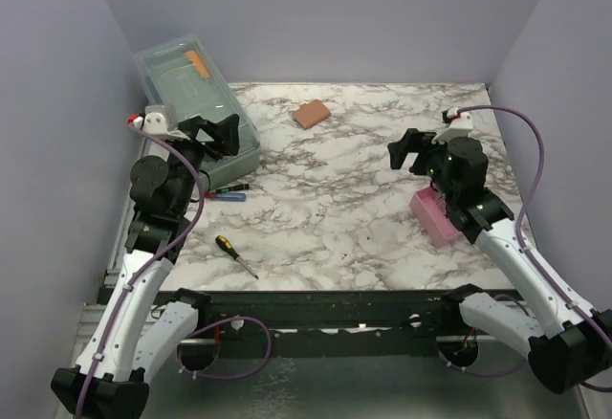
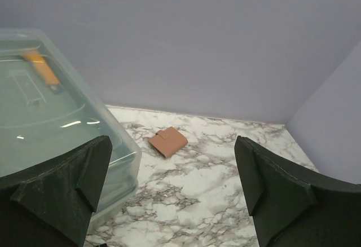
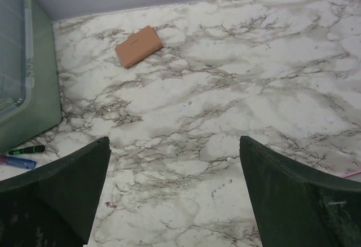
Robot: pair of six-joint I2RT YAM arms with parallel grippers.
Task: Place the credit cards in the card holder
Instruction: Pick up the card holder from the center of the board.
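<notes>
The card holder point(image 1: 311, 113) is a small tan-brown folded wallet. It lies closed on the marble table point(image 1: 335, 199) near the back, and also shows in the left wrist view point(image 2: 168, 142) and the right wrist view point(image 3: 139, 46). No credit cards show in any view. My left gripper point(image 1: 222, 134) is open and empty, raised over the corner of a clear box, well left of the holder; its jaws point(image 2: 172, 162) stand wide apart. My right gripper point(image 1: 406, 154) is open and empty above the table's right side point(image 3: 174, 145), well short of the holder.
A clear lidded plastic box point(image 1: 191, 103) with an orange item inside stands at the back left. A pink slotted tray point(image 1: 433, 216) sits under my right arm. A yellow-handled screwdriver point(image 1: 234, 255) and pens point(image 1: 225, 192) lie front left. Grey walls surround the table.
</notes>
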